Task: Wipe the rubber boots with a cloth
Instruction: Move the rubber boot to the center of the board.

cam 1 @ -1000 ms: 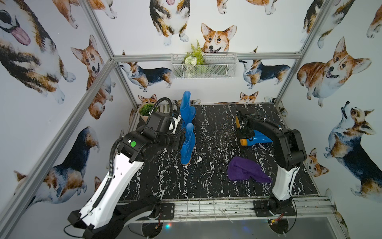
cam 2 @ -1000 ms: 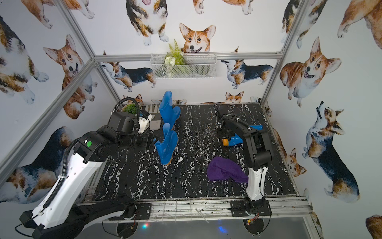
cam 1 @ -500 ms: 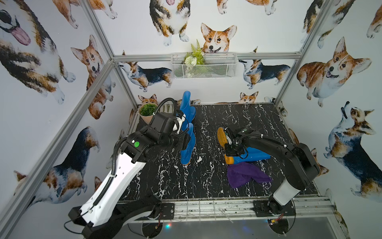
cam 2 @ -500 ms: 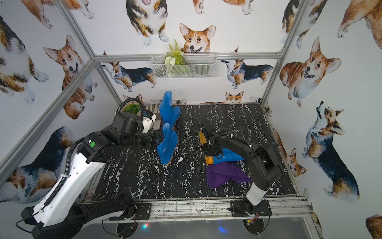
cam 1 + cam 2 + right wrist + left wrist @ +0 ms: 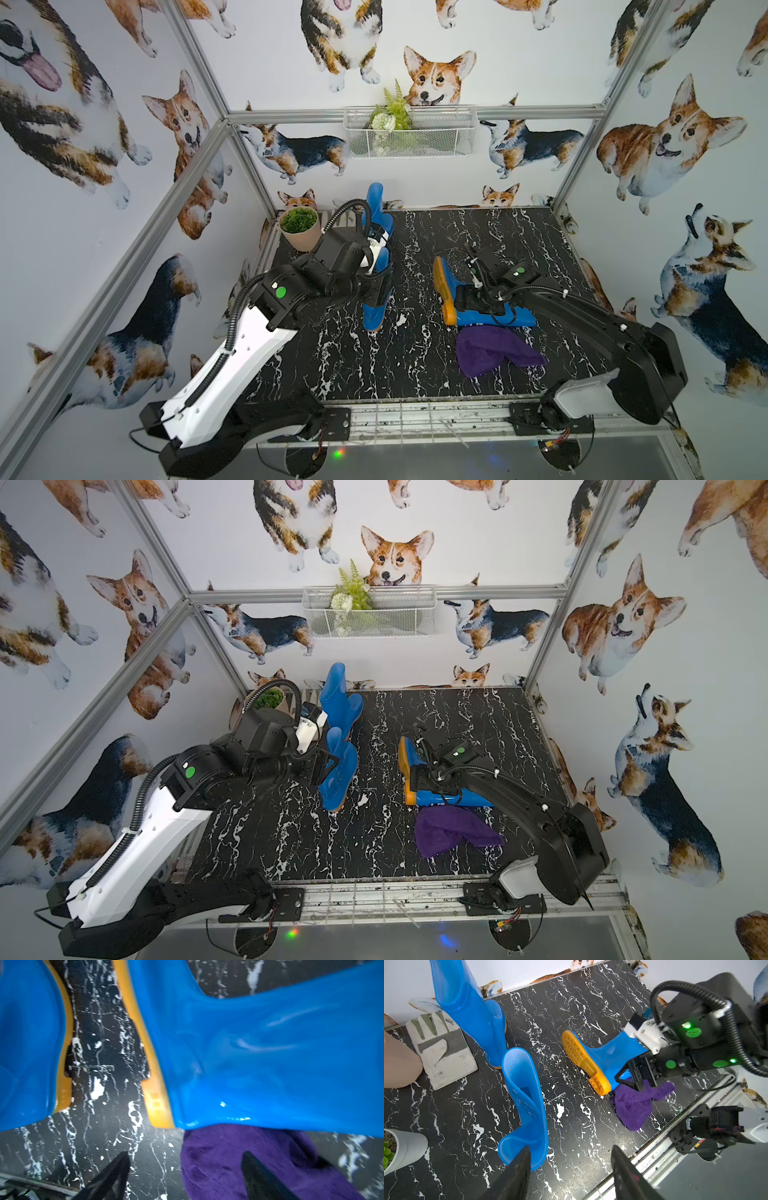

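Two boots (image 5: 376,307) (image 5: 374,195) upright; third boot (image 5: 511,319) lying, seemingly touching cloth (image 5: 490,351).

between the lying boot (image 5: 490,320) and the nearer standing boot (image 5: 376,309), a strip of bare floor (image 5: 413,286) lies open. the cloth (image 5: 494,353) touches the lying boot's side toward the front rail (image 5: 415,419). the right arm (image 5: 582,311) crosses above its shaft. beyond it, toward the back wall (image 5: 457,187), the floor is bare.

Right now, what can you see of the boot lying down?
The boot is glossy blue rubber with a ridged orange-yellow sole. It lies on its side on the marbled table, sole facing the two upright boots, shaft under the right arm. The purple cloth abuts its heel. The right gripper hovers open above.
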